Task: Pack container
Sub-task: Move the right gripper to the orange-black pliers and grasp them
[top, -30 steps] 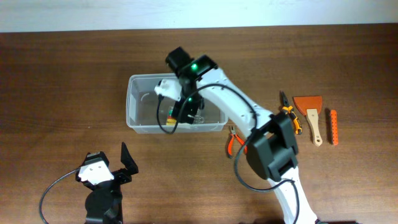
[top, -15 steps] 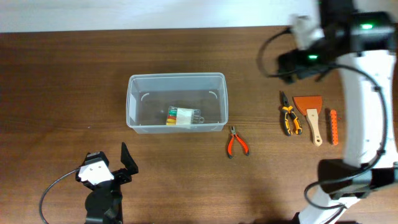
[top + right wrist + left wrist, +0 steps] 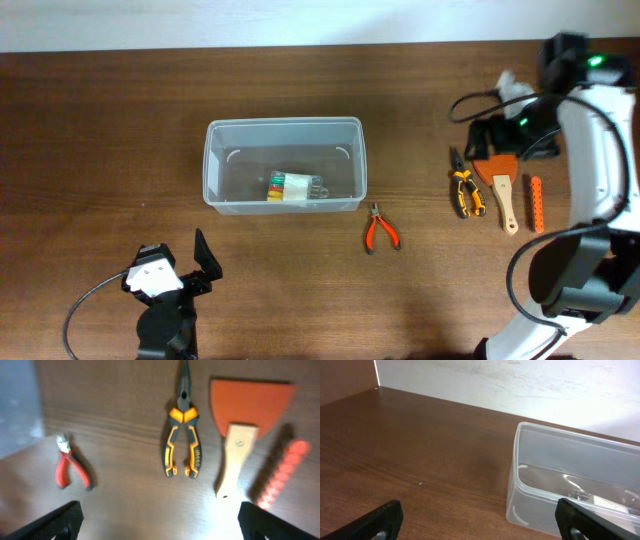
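The container (image 3: 285,124), a large clear tub, stands left of centre and holds a small clear box with coloured pieces (image 3: 293,187). It also shows in the left wrist view (image 3: 570,447). My left gripper (image 3: 205,262) is open and empty near the front edge, in front of the tub (image 3: 480,522). My right gripper (image 3: 497,140) is open and empty above the tools at the right (image 3: 172,527). Below it lie orange-black long-nose pliers (image 3: 182,445), an orange scraper with a wooden handle (image 3: 247,407) and an orange rod (image 3: 282,477).
Small red pliers (image 3: 381,226) lie right of the tub's front corner and also show in the right wrist view (image 3: 72,467). The long-nose pliers (image 3: 466,187), scraper (image 3: 500,185) and rod (image 3: 537,204) lie side by side at the right. A pale wall runs along the table's back edge.
My right gripper left the small clear box inside the container, swung out to the far right, and now hovers over the tools. The left arm has not moved.
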